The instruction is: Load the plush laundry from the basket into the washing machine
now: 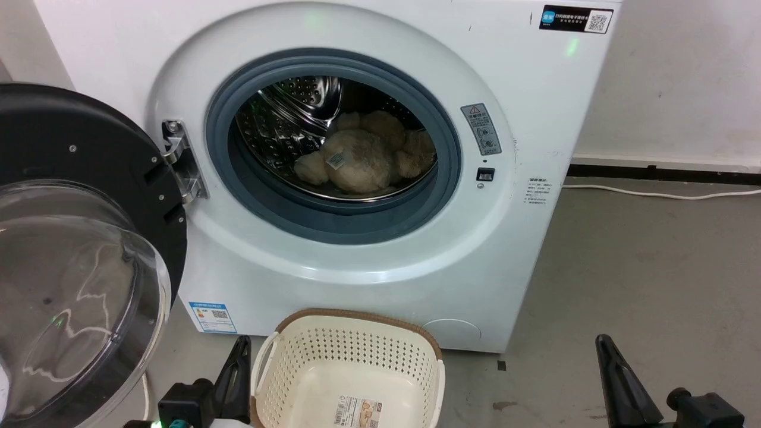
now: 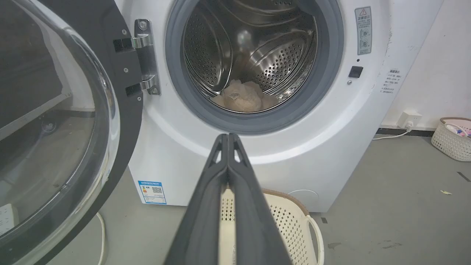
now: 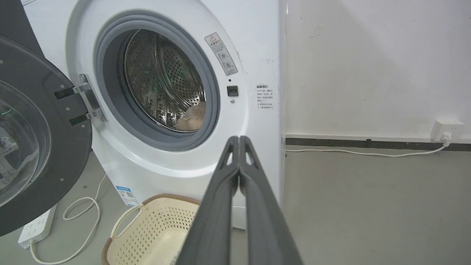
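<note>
Now: plush laundry (image 1: 357, 157) inside washing machine (image 1: 505, 249), basket (image 1: 357, 315) empty, L gripper (image 2: 228, 136) + R gripper (image 3: 239, 138) pressed together, unladen; I'd retract w/o clipping door (image 1: 83, 267).

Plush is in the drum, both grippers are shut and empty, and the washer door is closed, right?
No, the door stands open, swung left of the porthole, as the head view shows. The plush does lie in the drum, and the left gripper and right gripper are shut and empty.
</note>
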Tool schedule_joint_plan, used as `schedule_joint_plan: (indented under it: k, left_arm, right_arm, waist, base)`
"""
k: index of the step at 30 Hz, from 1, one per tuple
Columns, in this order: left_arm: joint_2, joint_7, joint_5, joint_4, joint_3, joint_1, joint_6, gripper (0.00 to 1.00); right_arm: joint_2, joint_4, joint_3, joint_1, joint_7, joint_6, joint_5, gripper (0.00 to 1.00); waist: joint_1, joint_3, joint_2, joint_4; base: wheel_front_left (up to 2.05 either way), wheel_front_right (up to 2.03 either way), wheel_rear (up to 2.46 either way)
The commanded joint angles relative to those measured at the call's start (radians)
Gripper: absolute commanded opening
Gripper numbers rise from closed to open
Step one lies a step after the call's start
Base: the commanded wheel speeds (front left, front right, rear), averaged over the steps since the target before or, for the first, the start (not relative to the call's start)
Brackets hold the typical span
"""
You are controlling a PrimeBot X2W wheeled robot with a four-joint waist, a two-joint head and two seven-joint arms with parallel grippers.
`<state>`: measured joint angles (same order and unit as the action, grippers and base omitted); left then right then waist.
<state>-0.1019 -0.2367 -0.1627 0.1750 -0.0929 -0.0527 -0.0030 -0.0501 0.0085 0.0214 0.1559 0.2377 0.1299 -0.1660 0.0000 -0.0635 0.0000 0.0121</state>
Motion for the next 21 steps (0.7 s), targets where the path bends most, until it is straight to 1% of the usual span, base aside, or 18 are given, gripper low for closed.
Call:
schedule_joint_plan:
  k: [1,21]
  left_arm:
    - [0.005,0.007,0.01,-0.008,0.004,0.005,0.0,0.0]
    - [0.013,0.048,0.037,-0.037,0.02,0.013,0.001,0.0]
  right_arm:
    - [0.0,-0.001,-0.002,-0.013,-0.007,0.0,0.01,0.0]
    - [0.0,-0.002,-0.005,-0.038,-0.048,0.0,0.038,0.0]
  waist:
    - [0.0,0.001,0.0,0.0]
    - [0.0,0.012,0.0,-0.002]
  base:
    - [0.0,0.0,0.0]
    - [0.0,0.0,0.0]
